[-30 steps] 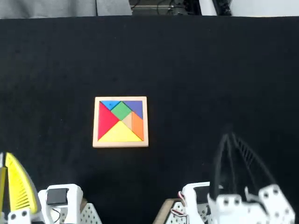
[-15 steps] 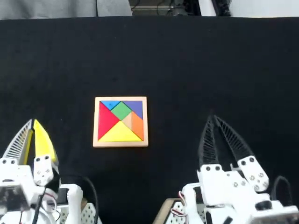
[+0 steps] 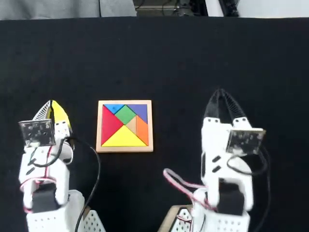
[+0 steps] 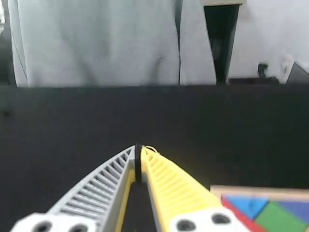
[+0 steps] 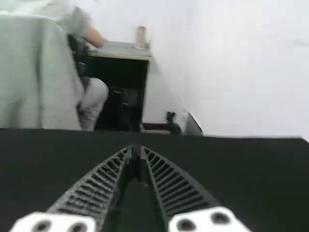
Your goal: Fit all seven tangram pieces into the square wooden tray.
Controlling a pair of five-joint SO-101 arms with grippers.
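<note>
Both arms are built from white printed shells. The left hand [image 3: 51, 103] has one yellow ribbed finger [image 4: 169, 181] and one light grey ribbed finger [image 4: 99, 181]. The right hand [image 3: 219, 92] has two black ribbed fingers [image 5: 171, 186]. White mounting plates [image 5: 205, 223] with round holes sit at the finger bases. Black cables [image 3: 97, 166] loop beside each arm.

The matte black cloth-covered desk [image 3: 203, 58] takes up pretty much the whole high view, flat and even all the way to its far edge. Right behind it hangs a pale grey fabric curtain [image 4: 96, 43], falling in soft folds. Next to that there's a plain white wall [image 5: 231, 63], evenly lit, no hard shadows. Against the wall sits a dark cabinet with a light grey top [image 5: 120, 77], with a small tan cylinder-shaped container [image 5: 140, 37] standing on it.
</note>
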